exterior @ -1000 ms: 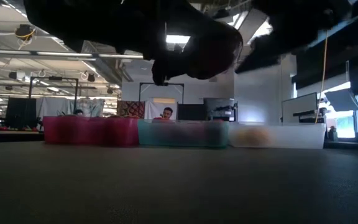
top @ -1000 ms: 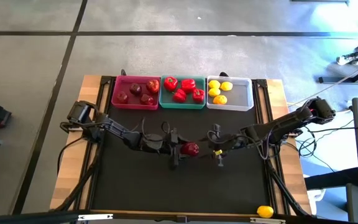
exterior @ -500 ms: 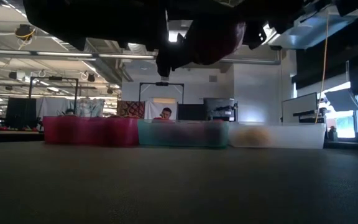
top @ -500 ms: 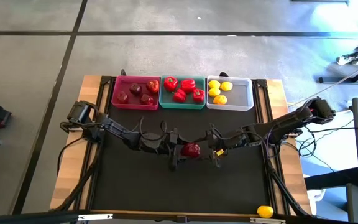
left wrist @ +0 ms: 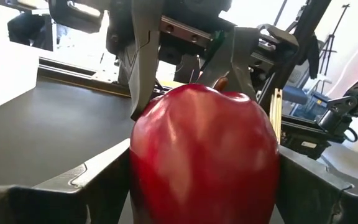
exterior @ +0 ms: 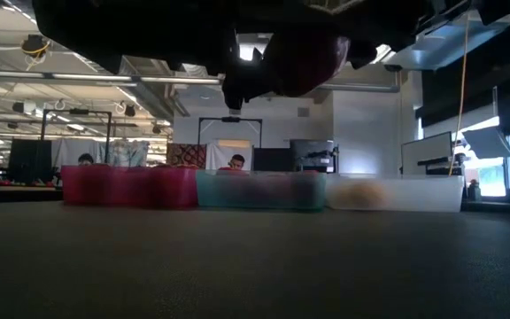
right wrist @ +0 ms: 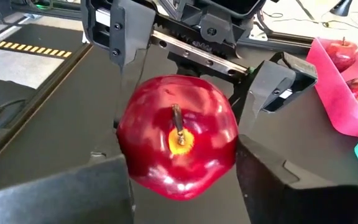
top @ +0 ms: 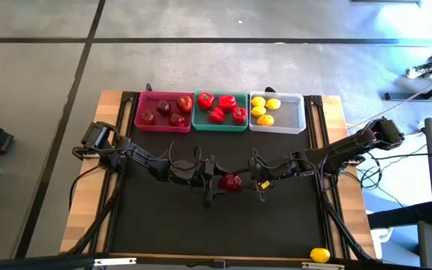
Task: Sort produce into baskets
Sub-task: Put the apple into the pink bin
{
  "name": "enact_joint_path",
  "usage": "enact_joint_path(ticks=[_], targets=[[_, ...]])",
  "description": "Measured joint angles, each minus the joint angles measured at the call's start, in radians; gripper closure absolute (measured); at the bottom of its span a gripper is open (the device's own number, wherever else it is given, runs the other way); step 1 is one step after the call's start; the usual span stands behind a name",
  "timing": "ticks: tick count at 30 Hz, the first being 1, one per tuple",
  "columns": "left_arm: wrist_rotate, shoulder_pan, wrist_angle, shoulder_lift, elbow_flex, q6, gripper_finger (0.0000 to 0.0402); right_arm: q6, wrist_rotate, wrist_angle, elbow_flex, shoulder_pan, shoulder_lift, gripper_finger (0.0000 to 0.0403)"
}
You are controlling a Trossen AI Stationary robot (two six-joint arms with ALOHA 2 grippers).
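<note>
A dark red apple (top: 231, 181) hangs in the air over the middle of the black table, its stem pointing toward the table's right. My left gripper (top: 217, 180) reaches it from the left and my right gripper (top: 252, 181) from the right, each with its fingers on either side of the apple. At the table's far edge stand three baskets. The pink one (top: 139, 112) holds apples, the teal one (top: 220, 128) red peppers, and the white one (top: 291, 114) lemons. My left gripper has the apple between its two fingers, which lie on opposite sides (left wrist: 138, 168) of it. The fingers come level from the table's left. The apple is clear of the table (exterior: 299, 62). My right gripper has its two fingers against opposite sides of the apple's stem end (right wrist: 126, 155). They come from the table's right, slanting a little downward. The stem (right wrist: 176, 121) points back between the fingers.
One lemon (top: 319, 255) lies alone at the table's near right corner. The black mat between the arms and the near edge is bare. People sit in the room beyond the baskets in the low view.
My right gripper has come toward the table's left, up to the apple, and has tipped its fingers up, closer to level. The apple has stayed in the air at the same place in my left gripper.
</note>
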Motion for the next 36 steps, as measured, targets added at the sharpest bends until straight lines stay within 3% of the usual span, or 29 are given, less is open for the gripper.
enact_joint_path(ticks=[16,25,33,36], targets=[[-0.003,0.007,-0.057,-0.002,0.003,-0.025,0.0077,-0.014,0.018,-0.022,0.0,0.0,0.006,0.0252],[-0.007,0.009,-0.069,-0.002,0.004,0.034,0.0076,-0.023,0.027,-0.023,0.0,0.001,0.006,0.0251],[-0.015,0.009,-0.08,-0.012,0.003,0.045,0.001,-0.011,0.024,-0.028,0.0,0.001,0.005,0.0251],[-0.016,0.009,-0.146,-0.036,0.003,0.022,0.0011,-0.011,0.031,-0.046,0.0,0.001,0.005,0.0251]])
